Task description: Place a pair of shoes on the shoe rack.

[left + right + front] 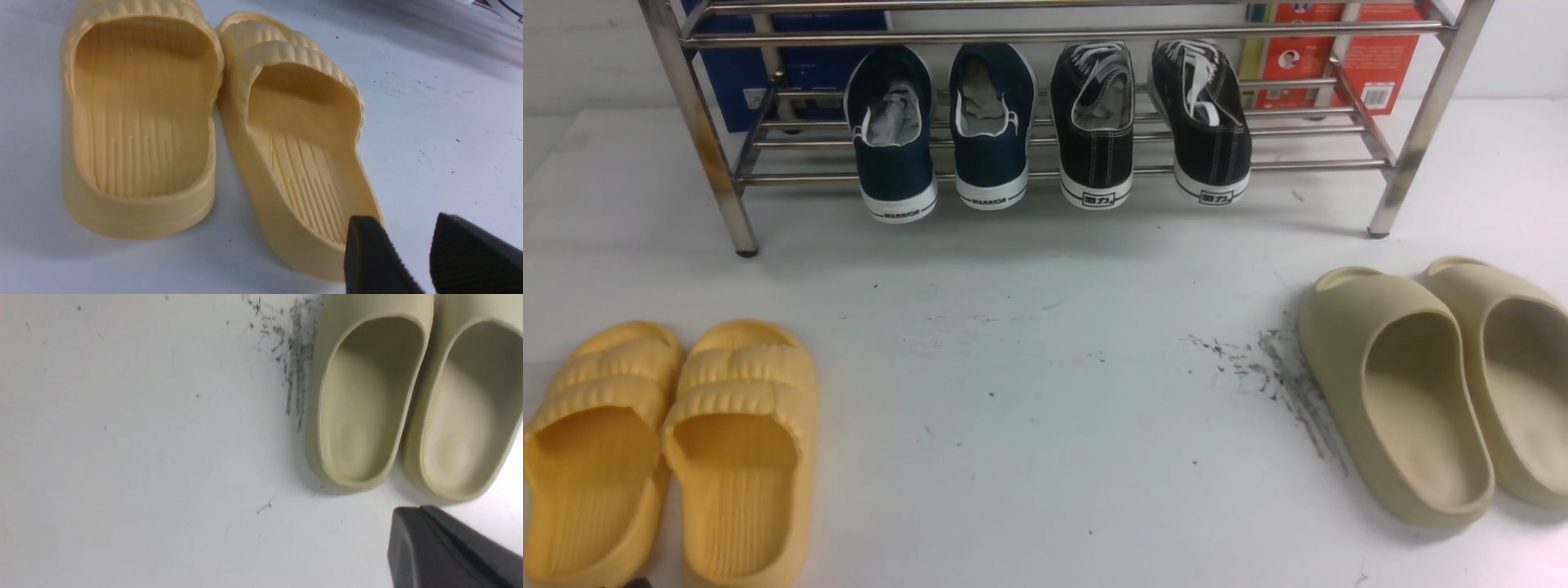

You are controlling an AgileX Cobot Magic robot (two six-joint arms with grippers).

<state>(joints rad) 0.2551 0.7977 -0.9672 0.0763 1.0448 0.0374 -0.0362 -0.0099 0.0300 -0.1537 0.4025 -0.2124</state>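
Observation:
The two black canvas sneakers (1094,139) (1207,135) with white laces rest on the lower bars of the steel shoe rack (1417,135), heels toward me, right of centre. Neither gripper shows in the front view. In the left wrist view my left gripper (402,222) is open and empty, its fingers (372,257) just over the heel edge of a yellow slide (302,134). In the right wrist view my right gripper (421,510) is shut and empty, above the table by the heels of the beige slides (359,404).
Two navy "WARRIOR" sneakers (894,131) sit on the rack left of the black pair. Yellow slides (739,449) lie front left, beige slides (1405,392) front right on the white table (1045,392). Black scuff marks (1274,367) lie beside the beige pair. Blue and red boxes stand behind the rack.

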